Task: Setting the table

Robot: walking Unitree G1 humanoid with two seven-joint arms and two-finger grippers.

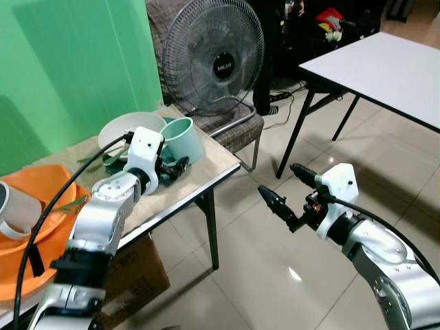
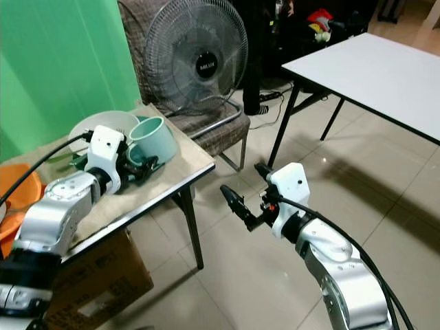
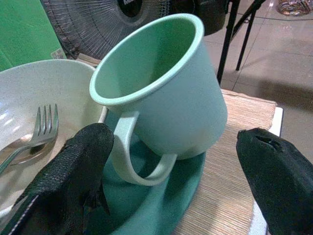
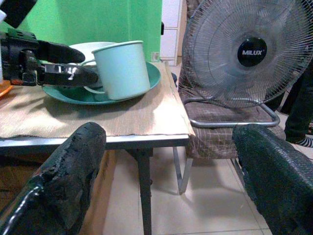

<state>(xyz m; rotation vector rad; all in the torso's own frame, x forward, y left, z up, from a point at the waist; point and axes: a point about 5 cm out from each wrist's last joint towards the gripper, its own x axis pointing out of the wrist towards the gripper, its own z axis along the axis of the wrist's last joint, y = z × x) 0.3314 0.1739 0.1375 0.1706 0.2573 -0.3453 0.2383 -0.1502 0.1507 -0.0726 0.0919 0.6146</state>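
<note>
Left gripper [image 1: 173, 167] sits low over the counter [image 1: 216, 165], fingers spread on either side of the mint mug [image 1: 184, 139], not yet closed; judged as lining up for a grasp near the handle. The mug rests tilted on a teal plate [image 4: 151, 78], leaning by the white bowl [image 1: 122, 129] just to its left, at the far right end of the counter, on a woven mat [image 4: 98, 115]. Right gripper [image 1: 287, 196] hangs in the air off the counter's right edge over the tiled floor [image 1: 261, 261], fingers wide apart and holding nothing; probably waiting its turn. An orange tray [image 1: 58, 206] lies on the near left of the counter. The left wrist view adds a fork [image 3: 41, 129] inside the bowl and the mug's handle loop [image 3: 129, 156] close to one fingertip. The right wrist view shows part of the plate's rim and the fan [image 4: 252, 51] on the chair beyond.
</note>
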